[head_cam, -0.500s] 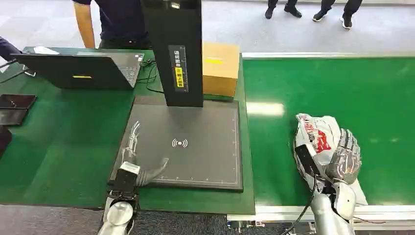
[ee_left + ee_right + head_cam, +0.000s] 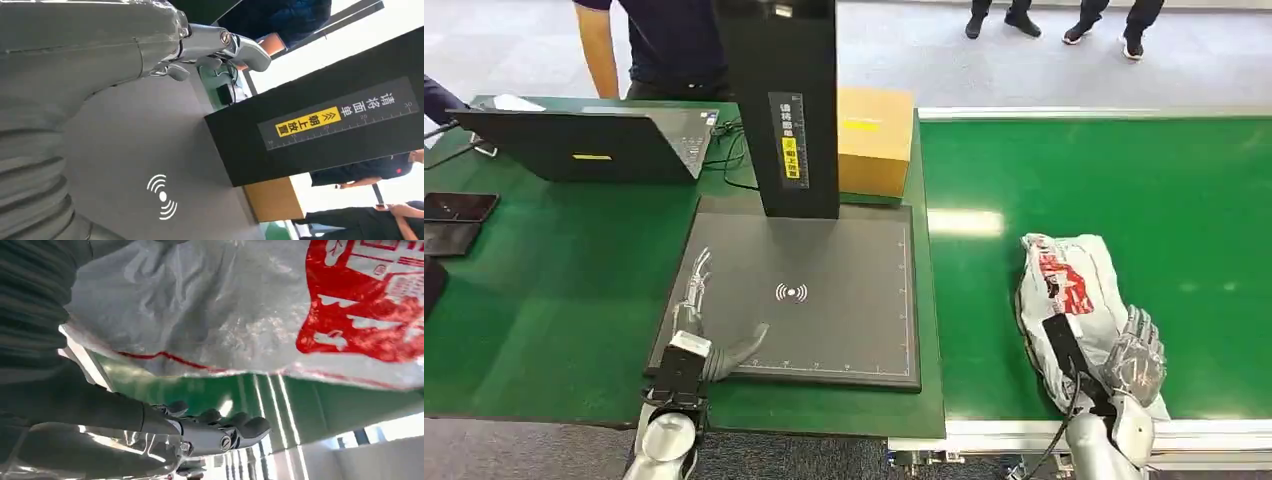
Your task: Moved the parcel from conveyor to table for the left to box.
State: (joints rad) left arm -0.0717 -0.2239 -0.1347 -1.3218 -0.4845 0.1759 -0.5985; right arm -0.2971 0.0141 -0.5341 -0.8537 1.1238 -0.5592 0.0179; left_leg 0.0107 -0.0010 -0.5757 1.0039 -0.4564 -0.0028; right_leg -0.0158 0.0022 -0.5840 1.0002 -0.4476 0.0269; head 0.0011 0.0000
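Now, your right hand [image 2: 1132, 362] sits fingers-spread at the near end of the parcel [image 2: 1069, 290] on the conveyor [image 2: 1184, 190], gripping nothing; close fully around it before lifting. Left hand [image 2: 707, 335] rests open on the scanner plate [image 2: 824, 300].

The tall black post [image 2: 776, 105] stands at the back of the grey pad [image 2: 824, 300], with a brown box [image 2: 876, 140] just behind it. The front right of the pad is bare. The laptop [image 2: 584, 145] blocks the table's [image 2: 544, 290] far left.
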